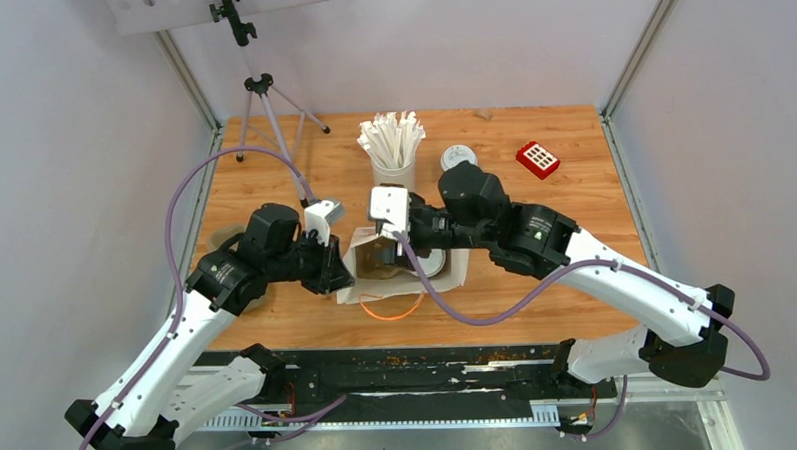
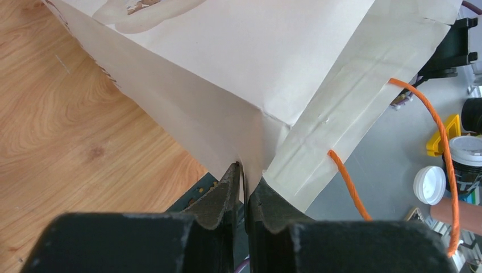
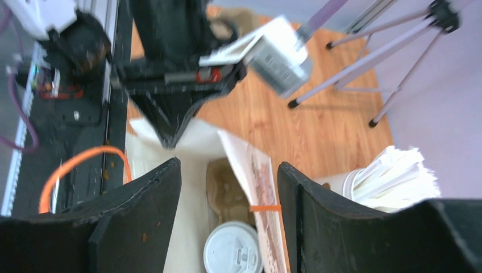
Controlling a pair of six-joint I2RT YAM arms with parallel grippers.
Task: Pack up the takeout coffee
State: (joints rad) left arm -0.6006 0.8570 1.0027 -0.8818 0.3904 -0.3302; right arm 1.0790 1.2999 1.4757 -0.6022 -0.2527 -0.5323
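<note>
With the left gripper point(image 2: 245, 177) pinching the paper bag point(image 2: 227, 74), the right gripper point(image 3: 227, 170) is hanging part-open over the bag's lidded coffee cup point(image 3: 233, 250), probably light and crushable, best gripped around its wall.

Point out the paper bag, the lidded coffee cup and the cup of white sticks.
paper bag point(image 2: 227, 68), left wrist view, on its side wall.
lidded coffee cup point(image 3: 233, 250), right wrist view, on its white lid.
cup of white sticks point(image 1: 394, 173), top view, on the cup's wall.

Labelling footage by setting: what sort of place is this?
Probably a robotics lab test cell: a wooden table boxed in by grey wall panels on aluminium posts, with a tripod standing at the back.
</note>
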